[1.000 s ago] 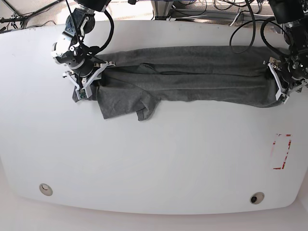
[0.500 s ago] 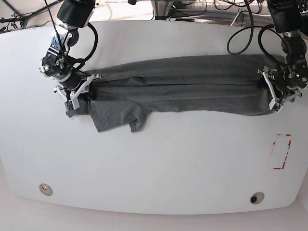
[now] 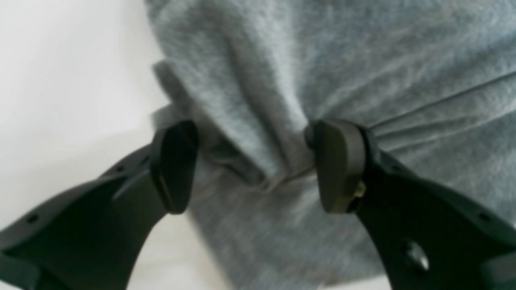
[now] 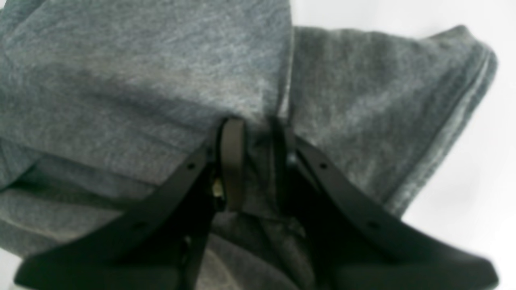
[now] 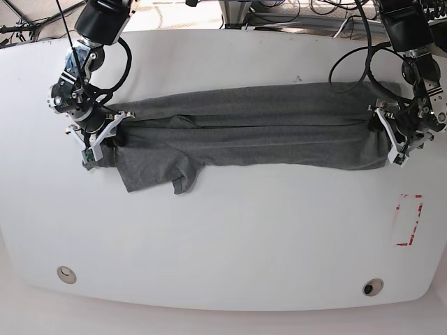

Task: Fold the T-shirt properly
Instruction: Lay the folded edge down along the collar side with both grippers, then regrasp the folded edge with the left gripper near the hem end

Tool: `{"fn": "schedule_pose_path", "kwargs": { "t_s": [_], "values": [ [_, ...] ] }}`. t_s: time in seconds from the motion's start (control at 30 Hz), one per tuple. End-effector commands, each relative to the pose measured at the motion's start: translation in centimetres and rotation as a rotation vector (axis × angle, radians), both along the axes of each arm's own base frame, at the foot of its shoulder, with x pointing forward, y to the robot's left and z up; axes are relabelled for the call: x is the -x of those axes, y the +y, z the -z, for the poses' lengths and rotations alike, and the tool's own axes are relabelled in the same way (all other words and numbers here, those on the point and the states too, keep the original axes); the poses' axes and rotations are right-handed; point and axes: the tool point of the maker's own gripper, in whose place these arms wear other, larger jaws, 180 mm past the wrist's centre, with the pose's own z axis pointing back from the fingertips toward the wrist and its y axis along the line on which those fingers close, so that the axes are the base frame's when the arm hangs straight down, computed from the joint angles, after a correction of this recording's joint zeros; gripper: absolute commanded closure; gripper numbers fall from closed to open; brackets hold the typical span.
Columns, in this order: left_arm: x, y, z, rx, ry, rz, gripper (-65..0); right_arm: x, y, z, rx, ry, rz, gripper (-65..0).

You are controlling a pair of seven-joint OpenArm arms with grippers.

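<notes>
The dark grey T-shirt [image 5: 265, 125] lies stretched out as a long folded band across the far half of the white table, with one sleeve [image 5: 154, 171] spilling toward the front at the left. At the band's left end in the base view, my right gripper [image 5: 105, 132] is shut on a pinch of the T-shirt [image 4: 161, 72], its pads [image 4: 231, 161] close together with cloth between them. My left gripper [image 5: 387, 139] is open around the band's right end. Its fingers [image 3: 338, 165] stand wide apart, with a thick bunch of the T-shirt [image 3: 363, 60] between them.
A red tape rectangle [image 5: 408, 220] marks the table [image 5: 223, 237] at the front right. Two round holes [image 5: 66, 274] [image 5: 372, 287] sit near the front edge. Cables lie behind the table's far edge.
Both grippers have moved left in the base view, and the stretched T-shirt has moved with them. The hanging sleeve has slid left too. Neither gripper's opening has changed.
</notes>
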Motion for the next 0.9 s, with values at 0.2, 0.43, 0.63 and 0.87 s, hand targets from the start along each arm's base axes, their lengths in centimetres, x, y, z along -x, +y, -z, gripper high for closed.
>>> {"fn": "schedule_pose_path", "kwargs": {
  "t_s": [0.2,0.43,0.63,0.87],
  "values": [
    [-2.7,2.2,-5.6,0.082,-0.152,-0.092,-43.1,1.4,-0.3,1.5,0.051,0.1,0.012,-13.0],
    [-4.2,2.9,-6.7,0.116,-0.195,-0.132,-49.4,1.4,0.1,1.6,0.041,0.1,0.012,-13.0],
    [-5.3,3.2,-5.4,0.182,-0.164,-0.172,-49.3,1.5,0.2,1.8,0.035,0.102,0.012,-13.0],
    [-6.8,2.9,-3.6,0.293,-0.146,-0.219,-49.3,1.5,0.2,1.8,0.035,0.102,0.012,-13.0]
  ]
}}
